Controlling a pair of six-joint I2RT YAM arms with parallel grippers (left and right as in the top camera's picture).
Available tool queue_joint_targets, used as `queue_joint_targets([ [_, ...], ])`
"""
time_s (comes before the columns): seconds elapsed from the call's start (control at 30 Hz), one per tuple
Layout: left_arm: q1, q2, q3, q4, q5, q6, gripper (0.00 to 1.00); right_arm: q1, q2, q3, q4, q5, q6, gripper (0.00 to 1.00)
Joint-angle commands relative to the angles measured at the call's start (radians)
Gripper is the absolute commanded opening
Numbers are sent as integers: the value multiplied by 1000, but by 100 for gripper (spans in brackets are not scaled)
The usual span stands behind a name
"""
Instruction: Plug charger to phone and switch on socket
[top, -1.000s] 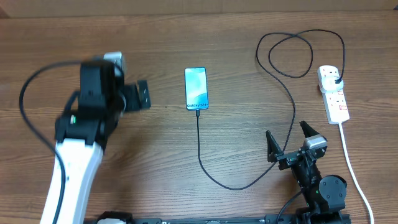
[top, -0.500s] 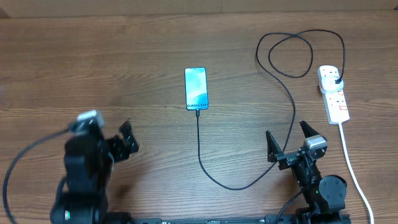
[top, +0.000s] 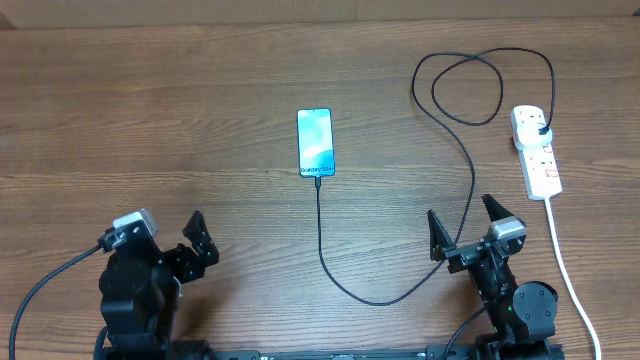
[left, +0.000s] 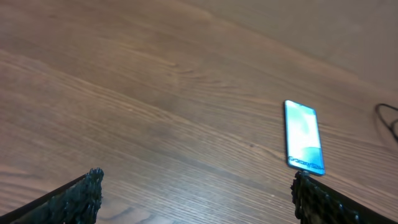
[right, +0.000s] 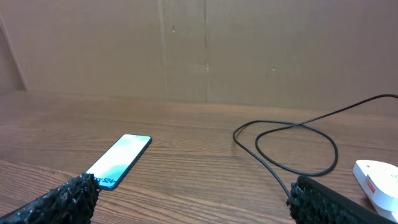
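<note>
The phone (top: 315, 141) lies flat mid-table, screen lit; it also shows in the left wrist view (left: 303, 137) and the right wrist view (right: 118, 161). The black charger cable (top: 322, 240) runs from the phone's near end, curves right, loops at the back and ends in a white charger plug (top: 541, 130) seated in the white socket strip (top: 536, 152) at the right. The cable loop shows in the right wrist view (right: 292, 146), as does the strip's corner (right: 379, 176). My left gripper (top: 200, 240) is open and empty at the front left. My right gripper (top: 464, 228) is open and empty at the front right, astride the cable.
The strip's thick white cord (top: 570, 270) runs down the right side to the front edge. A brown cardboard wall (right: 205, 50) stands behind the table.
My left arm has pulled back from beside the phone to the front left edge. The right arm, phone, cable and strip have not moved.
</note>
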Motion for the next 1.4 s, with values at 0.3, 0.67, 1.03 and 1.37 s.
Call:
queue_joint_targets([
  [0.3, -33, -229, -221, 100, 81, 195, 100, -2, -9, -10, 5, 6, -5, 100],
  [0.67, -36, -356, -392, 319, 92, 197, 100, -2, -9, -10, 5, 6, -5, 100],
  [1.03, -37, -356, -533, 632, 134, 266, 100, -2, -9, -10, 5, 6, -5, 100],
  [1.37, -43, -356, -570, 735, 62, 267, 100, -2, -9, -10, 5, 6, -5, 100],
])
